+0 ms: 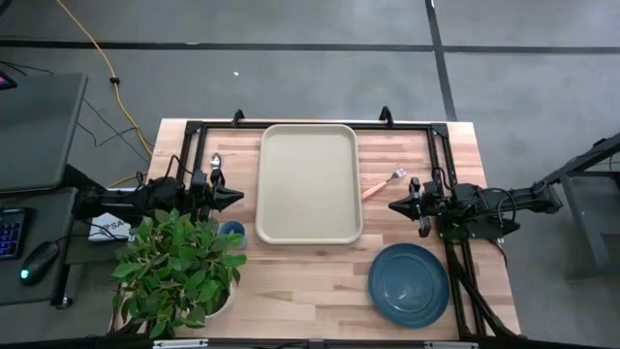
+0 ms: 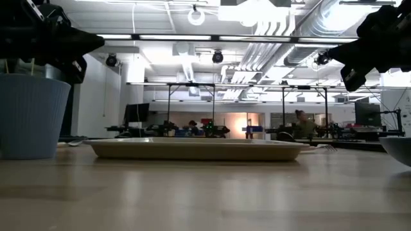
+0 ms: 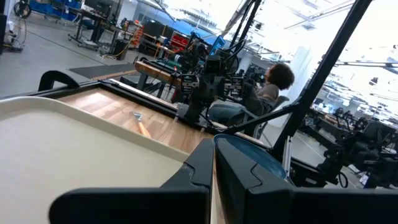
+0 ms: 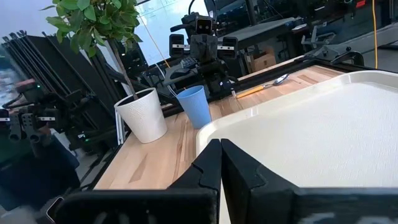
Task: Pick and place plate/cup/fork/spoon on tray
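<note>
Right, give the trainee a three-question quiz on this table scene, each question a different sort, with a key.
1. True or false: the tray holds nothing.
2. Which lies on the right gripper's side of the tray? A) spoon B) fork C) cup
3. Fill in: the plate lies on the ___, not on the tray.

Key: 1 true. 2 B. 3 table.

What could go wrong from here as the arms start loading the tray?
The cup sits tucked against the potted plant, so the left gripper may snag leaves or tip the pot. The plate lies near the table's front corner; a poor grip could push it off. The fork lies flat, so it may slip.
</note>
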